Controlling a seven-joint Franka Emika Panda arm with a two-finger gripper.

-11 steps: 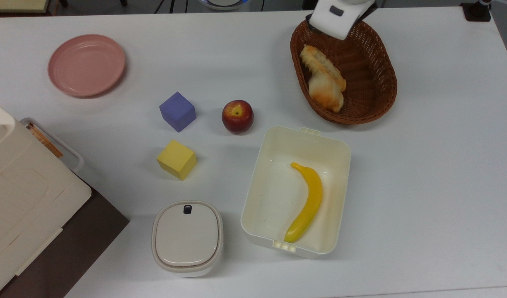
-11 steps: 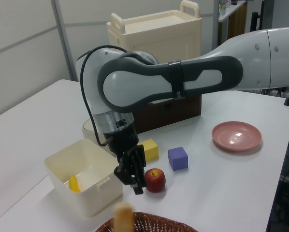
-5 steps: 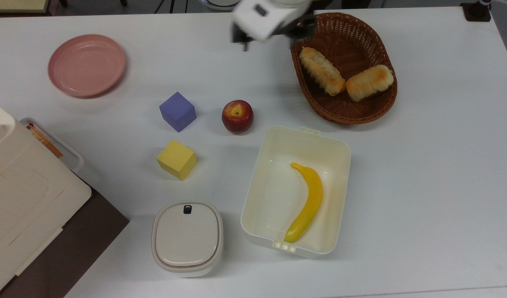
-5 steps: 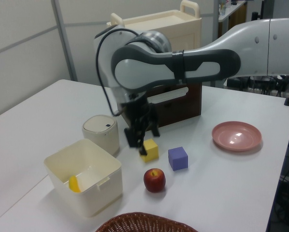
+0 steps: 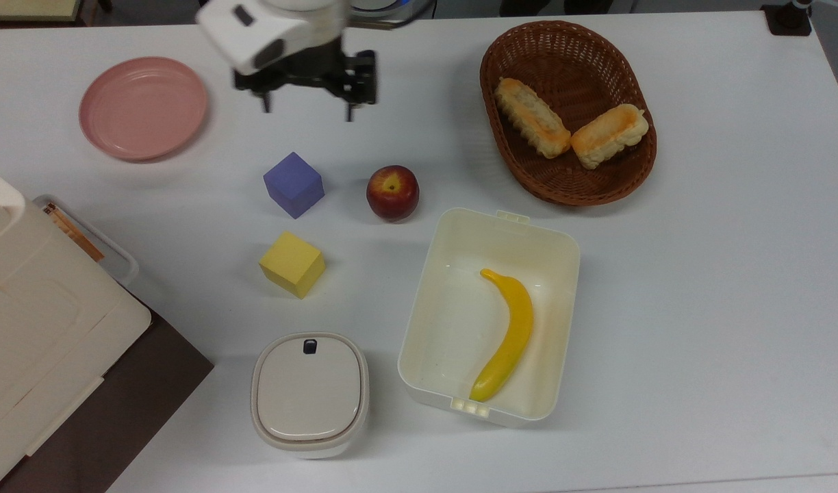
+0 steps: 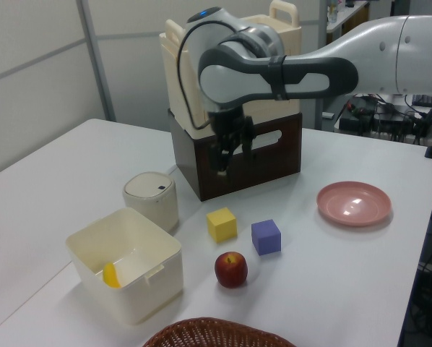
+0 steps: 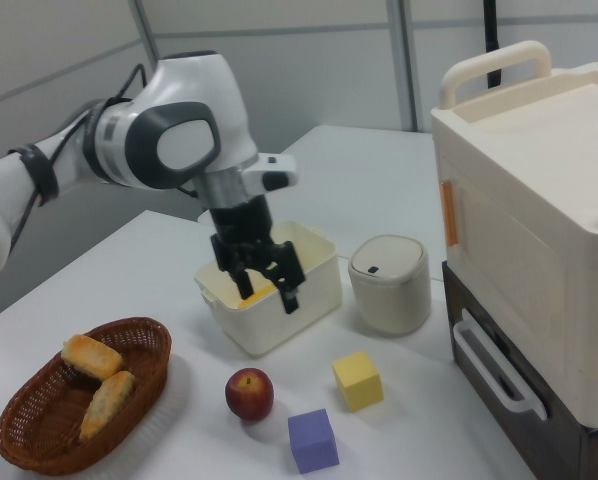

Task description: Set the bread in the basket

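The bread, a short loaf with an orange-glazed top, lies inside the dark-brown wicker basket at the top view's upper right, touching the longer pale loaf. In the right view the bread rests at the far side of the basket. My gripper hangs above the table well to the top view's left of the basket, between the basket and the pink plate, open and holding nothing. It is also raised in the left view as the gripper and in the right view as the gripper.
On the table are a pink plate, a purple cube, an apple and a yellow cube. A cream box holds a banana. A lidded pot and a big cream case stand at the top view's lower left.
The bread dropped from the gripper and settled in the basket beside the longer loaf. The arm swung away from the basket toward the top view's left and rose.
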